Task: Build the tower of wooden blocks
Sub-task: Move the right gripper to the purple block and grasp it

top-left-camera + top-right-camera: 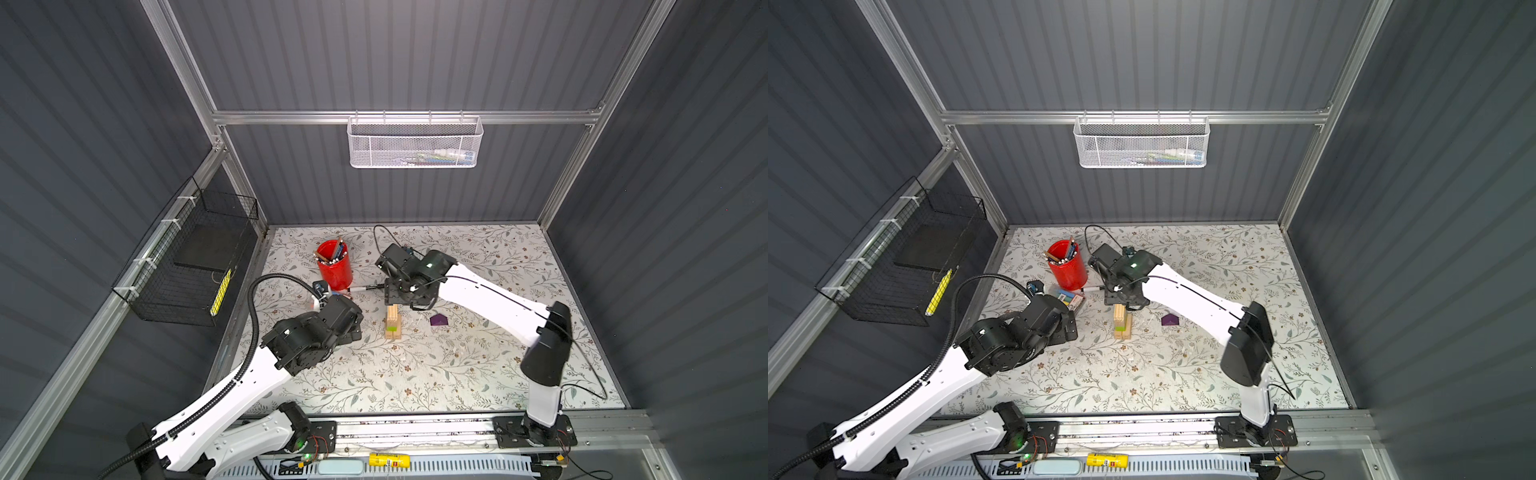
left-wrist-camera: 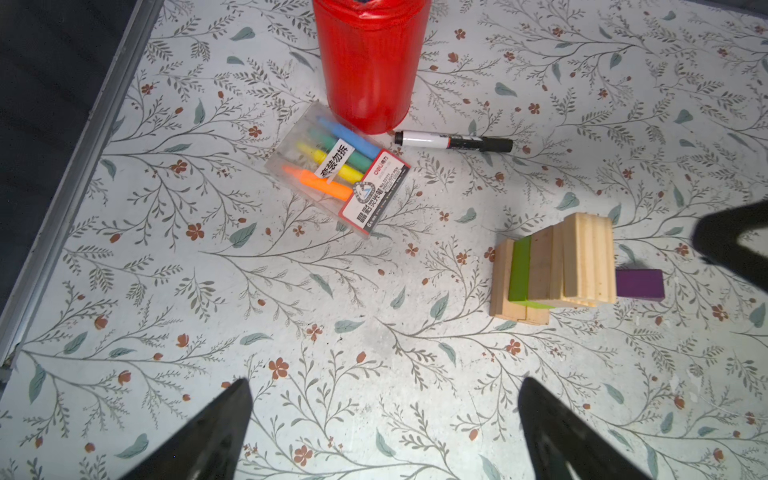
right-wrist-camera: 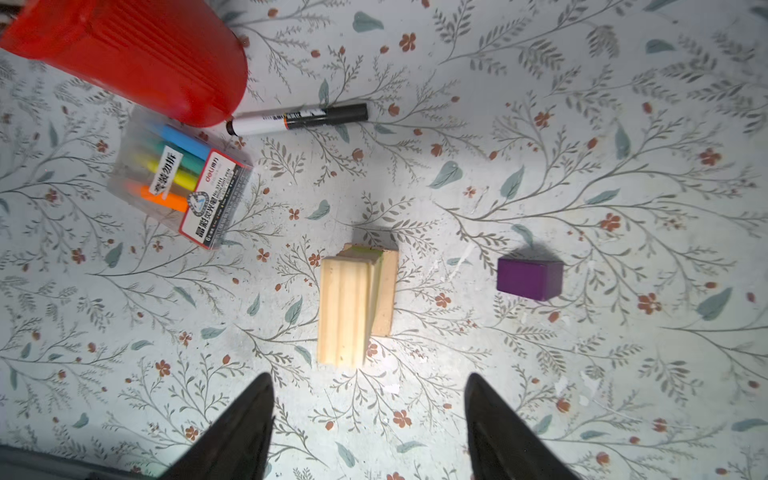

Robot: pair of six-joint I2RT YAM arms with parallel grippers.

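The tower (image 1: 392, 322) (image 1: 1122, 322) stands mid-table as a narrow stack of pale wood blocks with a lime-green layer (image 2: 519, 270) low down and a grooved pale brick (image 3: 347, 303) on top. The purple block (image 1: 439, 320) (image 3: 530, 277) lies alone on the table, to the right of the tower. My right gripper (image 3: 369, 376) hovers over the tower, open, with only table showing between its fingers. My left gripper (image 2: 384, 384) hangs to the left of the tower (image 2: 552, 270), wide open and empty.
A red cup (image 1: 334, 266) of pens stands behind and left of the tower. A packet of highlighters (image 2: 338, 170) and a black-and-white marker (image 2: 453, 141) lie at its foot. A black wire basket (image 1: 195, 257) hangs on the left wall, a white mesh basket (image 1: 415, 141) on the back rail.
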